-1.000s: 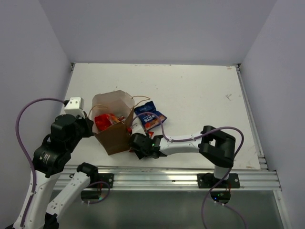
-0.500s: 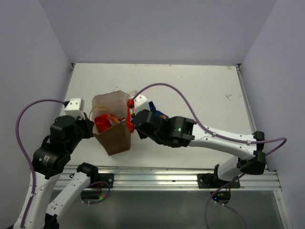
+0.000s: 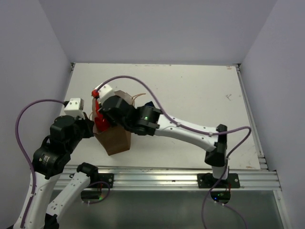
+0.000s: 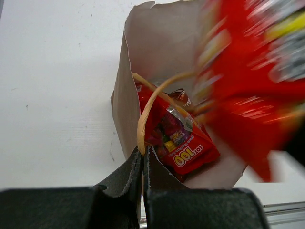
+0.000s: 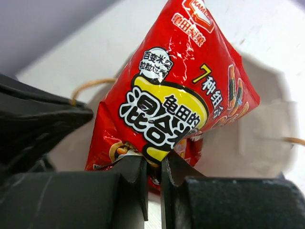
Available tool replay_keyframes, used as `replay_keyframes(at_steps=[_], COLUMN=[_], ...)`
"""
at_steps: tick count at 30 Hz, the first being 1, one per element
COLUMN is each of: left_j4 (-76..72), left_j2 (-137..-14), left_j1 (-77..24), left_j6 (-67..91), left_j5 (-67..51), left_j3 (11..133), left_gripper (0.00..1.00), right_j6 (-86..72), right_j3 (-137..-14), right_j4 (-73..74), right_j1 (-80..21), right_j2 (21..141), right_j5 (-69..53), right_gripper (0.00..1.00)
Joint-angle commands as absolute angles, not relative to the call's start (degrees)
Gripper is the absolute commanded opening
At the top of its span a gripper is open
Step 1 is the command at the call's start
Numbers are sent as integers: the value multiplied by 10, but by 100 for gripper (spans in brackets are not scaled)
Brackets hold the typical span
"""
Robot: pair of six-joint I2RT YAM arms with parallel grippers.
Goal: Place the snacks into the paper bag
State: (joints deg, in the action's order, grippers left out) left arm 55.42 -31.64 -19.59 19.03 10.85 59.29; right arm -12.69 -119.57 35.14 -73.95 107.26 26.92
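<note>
The brown paper bag (image 3: pixel 116 140) stands open at the table's front left. My left gripper (image 3: pixel 90 128) (image 4: pixel 143 151) is shut on its twisted handle (image 4: pixel 145 107) at the near rim. Inside lies a red packet with candy print (image 4: pixel 187 145). My right gripper (image 3: pixel 101 112) (image 5: pixel 152 164) hangs over the bag's mouth, shut on the lower edge of the small red-yellow packet (image 5: pixel 176 95) (image 3: pixel 99 121), which shows blurred in the left wrist view (image 4: pixel 252 71). The paper bag (image 5: pixel 259 136) lies just behind that packet. A sliver of the blue bag (image 3: pixel 149 103) peeks out behind the right arm.
The right arm (image 3: pixel 190 131) stretches diagonally across the table's front half. Grey walls close in the table on the left, back and right. An aluminium rail (image 3: pixel 167 174) runs along the near edge. A purple cable (image 3: pixel 138 81) arcs above the bag.
My right gripper closed on the red-yellow packet beside the bag, then lifted and swung it left, over the bag's mouth. The left gripper kept its hold on the handle.
</note>
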Motion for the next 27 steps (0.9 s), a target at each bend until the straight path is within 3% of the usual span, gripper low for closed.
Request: replay_keyframes(at_steps=[1, 2, 3, 4, 6, 7, 14, 17, 21, 22, 27], left_j4=[526, 527, 529, 530, 530, 530, 531, 531, 529, 529, 528], left_j2=[-305, -304, -303, -301, -300, -299, -301, -301, -305, -306, -312], left_j1=[-197, -197, -197, -197, -197, -197, -197, -197, -197, -197, -197], left_j6=[203, 207, 207, 209, 212, 212, 220, 222, 226, 227, 230], left_j5=[100, 100, 99, 100, 100, 100, 99, 101, 100, 100, 103], left_j3=[599, 599, 598, 599, 599, 599, 598, 598, 599, 600, 603], left_gripper=[0, 0, 0, 0, 0, 0, 0, 0, 0, 0, 0], right_j6=[-112, -114, -118, -118, -113, -109, -54, -34, -118, -131, -151], right_j3=[-1198, -1194, -1188, -1167, -1147, -1138, -1225, -1138, -965, -898, -788], right_j4=[358, 360, 359, 355, 345, 343, 393, 364, 336, 325, 265], right_j1=[-740, -740, -740, -740, -740, -740, -740, -708, -586, -563, -469], right_j2=[1105, 1106, 1103, 1090, 1070, 1048, 947, 875, 800, 791, 799], right_j5=[217, 216, 216, 225, 236, 253, 373, 402, 304, 288, 202], right_gripper=[5, 6, 46, 70, 82, 98, 99, 99, 99, 99, 99])
